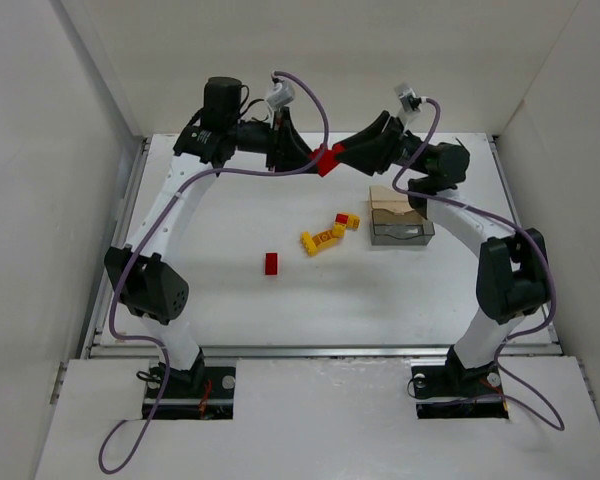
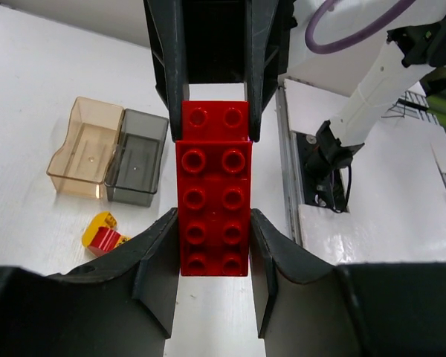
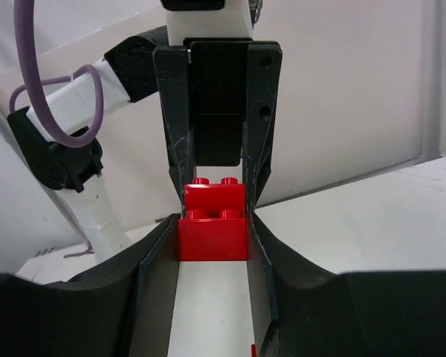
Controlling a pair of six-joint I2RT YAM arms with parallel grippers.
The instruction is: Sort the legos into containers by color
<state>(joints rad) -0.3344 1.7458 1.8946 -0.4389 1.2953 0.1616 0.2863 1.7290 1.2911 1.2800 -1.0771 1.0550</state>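
My left gripper [image 1: 315,158] and right gripper [image 1: 344,155] each clench the joined red bricks [image 1: 328,160], raised near the table's [image 1: 280,320] far edge, well apart from the trays [image 1: 400,243].

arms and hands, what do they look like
The left arm and right arm have white links and black joint housings, each trailing a purple cable. The left hand and right hand are black with two tapered fingers.

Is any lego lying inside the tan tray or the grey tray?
No, in the left wrist view the tan tray and the grey tray both show bare bottoms.
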